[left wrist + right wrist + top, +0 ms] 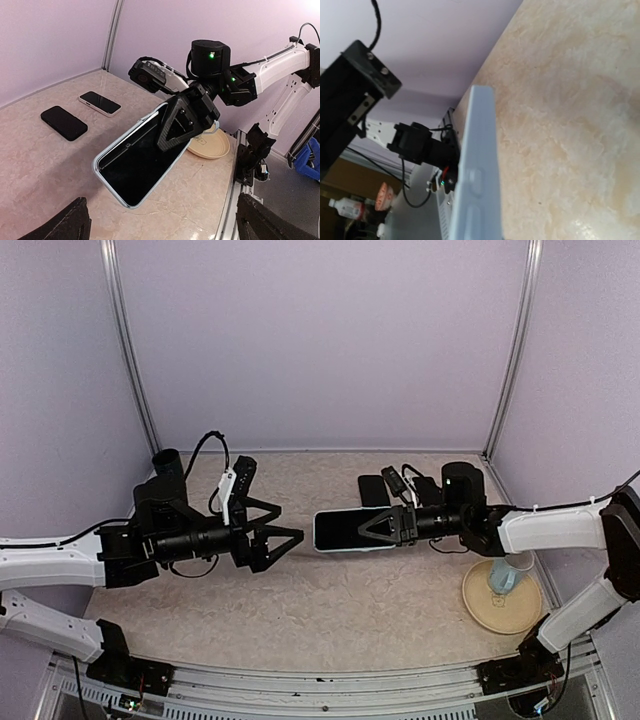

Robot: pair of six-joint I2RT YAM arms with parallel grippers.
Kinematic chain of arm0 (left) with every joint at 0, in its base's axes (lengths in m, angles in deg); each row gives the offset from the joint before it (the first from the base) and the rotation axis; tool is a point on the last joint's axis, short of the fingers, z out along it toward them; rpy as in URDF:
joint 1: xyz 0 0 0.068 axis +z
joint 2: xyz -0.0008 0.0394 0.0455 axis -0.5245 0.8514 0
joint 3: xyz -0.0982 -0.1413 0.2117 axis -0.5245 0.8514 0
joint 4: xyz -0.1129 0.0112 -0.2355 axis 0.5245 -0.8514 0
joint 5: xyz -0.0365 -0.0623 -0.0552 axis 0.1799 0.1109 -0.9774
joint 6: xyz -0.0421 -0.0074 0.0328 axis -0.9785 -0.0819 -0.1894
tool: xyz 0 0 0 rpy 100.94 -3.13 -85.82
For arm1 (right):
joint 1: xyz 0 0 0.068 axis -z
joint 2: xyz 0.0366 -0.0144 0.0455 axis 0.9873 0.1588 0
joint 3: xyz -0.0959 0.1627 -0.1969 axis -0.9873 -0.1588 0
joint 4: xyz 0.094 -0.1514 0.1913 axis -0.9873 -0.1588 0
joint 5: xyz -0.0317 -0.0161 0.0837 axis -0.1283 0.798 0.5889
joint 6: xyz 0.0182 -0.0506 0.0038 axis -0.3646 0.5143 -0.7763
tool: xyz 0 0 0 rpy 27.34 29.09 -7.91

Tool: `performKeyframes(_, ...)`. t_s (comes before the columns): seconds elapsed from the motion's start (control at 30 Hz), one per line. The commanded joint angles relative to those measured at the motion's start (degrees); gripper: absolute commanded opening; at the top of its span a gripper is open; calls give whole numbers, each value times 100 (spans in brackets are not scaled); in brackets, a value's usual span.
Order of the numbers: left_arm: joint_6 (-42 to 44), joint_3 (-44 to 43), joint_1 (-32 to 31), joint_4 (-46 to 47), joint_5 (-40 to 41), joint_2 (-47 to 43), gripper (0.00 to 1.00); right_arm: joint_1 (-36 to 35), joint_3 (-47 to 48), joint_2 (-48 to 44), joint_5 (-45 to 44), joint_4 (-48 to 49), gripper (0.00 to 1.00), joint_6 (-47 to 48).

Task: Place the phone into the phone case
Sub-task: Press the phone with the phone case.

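Observation:
The phone (345,530) shows a black screen inside a pale blue phone case (100,172) that rims it all round. It hangs flat above the middle of the table. My right gripper (388,527) is shut on its right end, with one black triangular finger (180,122) lying across the screen. In the right wrist view only the case's pale blue side (477,170) with its button bumps shows. My left gripper (285,525) stands open just left of the phone and apart from it. Its two fingertips (65,225) frame the phone's near end, with nothing between them.
A black phone (63,122) and a white-rimmed phone (100,102) lie on the table at the back. A beige plate (480,612) with a pale blue object (503,575) on it sits at the front right, near the table's metal rail (230,200).

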Motion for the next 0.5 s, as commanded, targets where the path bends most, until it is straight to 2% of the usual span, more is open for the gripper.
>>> performKeyframes(0.0,723,-152,-164,-184,526,-155,99,-129,424,-114,147,-310,0,697)
performKeyframes(0.27,1071,-1059,-164,-1422,-229,418,99,-374,864,-55,448,-1501,0,1986)
performKeyframes(0.47,1105,-1139,-164,-1522,-417,581,99,-675,919,-193,591,-1701,0,2466)
